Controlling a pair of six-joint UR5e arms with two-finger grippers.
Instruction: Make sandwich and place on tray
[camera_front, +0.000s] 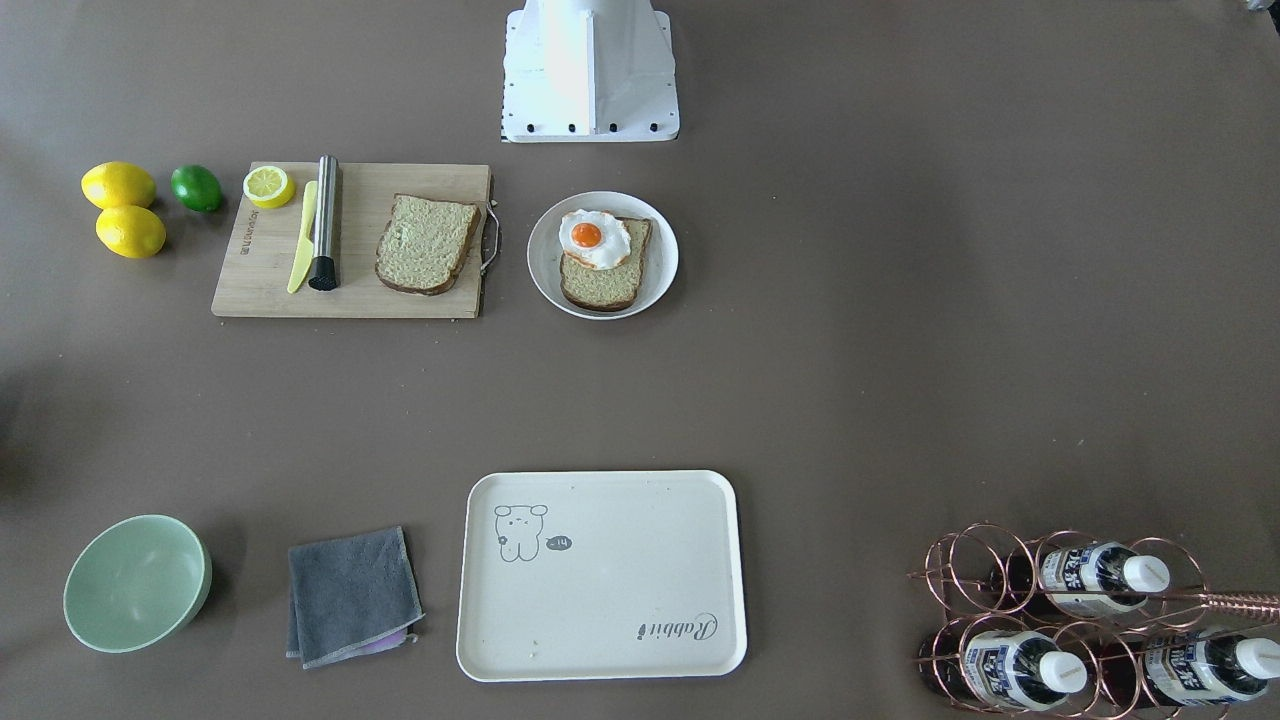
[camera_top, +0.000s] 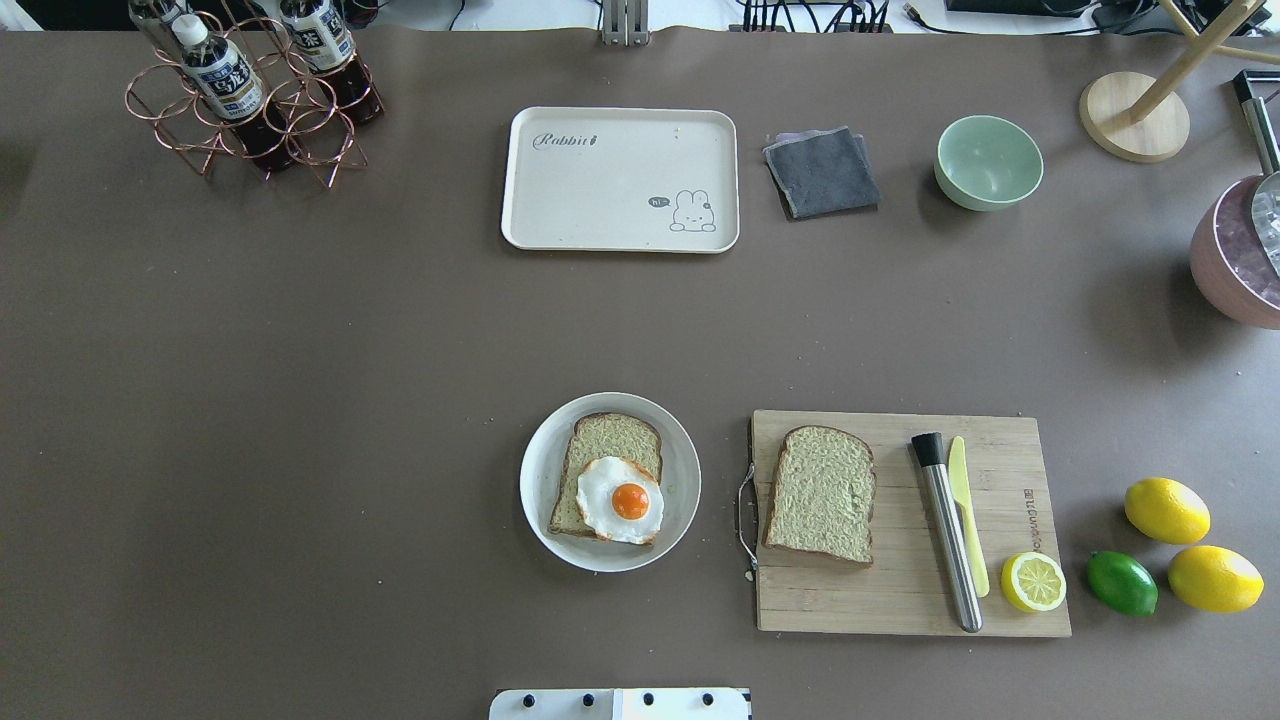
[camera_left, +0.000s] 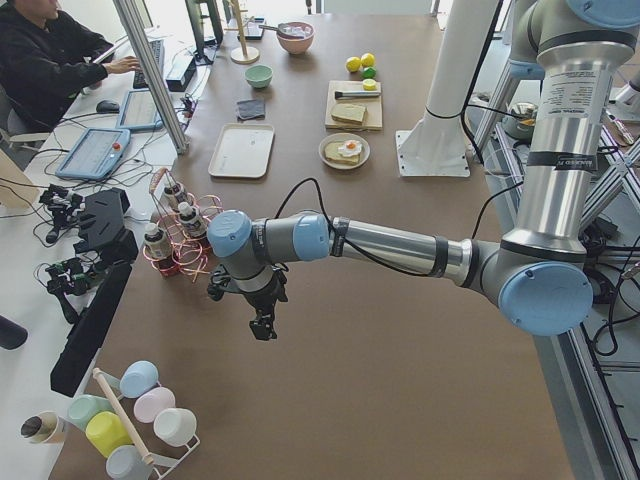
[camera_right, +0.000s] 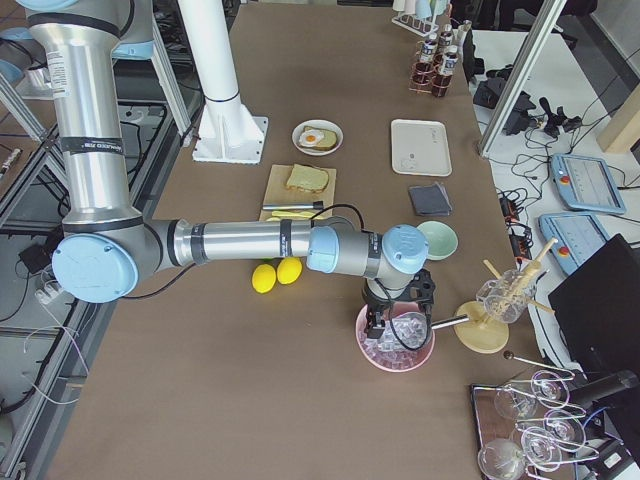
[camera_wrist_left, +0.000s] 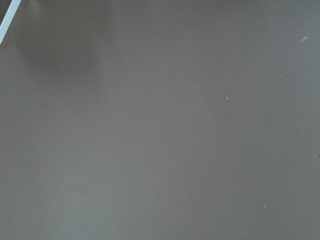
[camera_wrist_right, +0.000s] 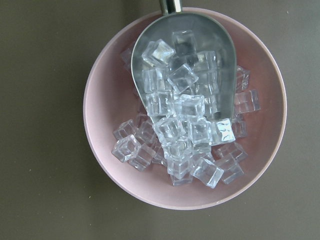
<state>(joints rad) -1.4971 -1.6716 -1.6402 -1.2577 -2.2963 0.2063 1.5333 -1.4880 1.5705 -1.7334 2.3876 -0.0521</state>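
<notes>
One slice of wholegrain bread (camera_top: 610, 450) with a fried egg (camera_top: 621, 499) on top lies on a round white plate (camera_top: 683, 470). A second slice (camera_top: 822, 494) lies on the wooden cutting board (camera_top: 900, 600). The cream tray (camera_top: 600, 190) is empty at the table's far side. My left gripper (camera_left: 262, 325) hangs over bare table at the left end, seen only in the exterior left view; it is open. My right gripper (camera_right: 385, 325) hangs over a pink bowl of ice (camera_right: 396, 342); it is open too.
On the board lie a steel cylinder (camera_top: 947, 532), a yellow knife (camera_top: 966, 512) and a lemon half (camera_top: 1033, 581). Two lemons (camera_top: 1166, 510) and a lime (camera_top: 1121, 582) lie beside it. A grey cloth (camera_top: 822, 171), a green bowl (camera_top: 988, 162) and a bottle rack (camera_top: 250, 95) stand at the far side.
</notes>
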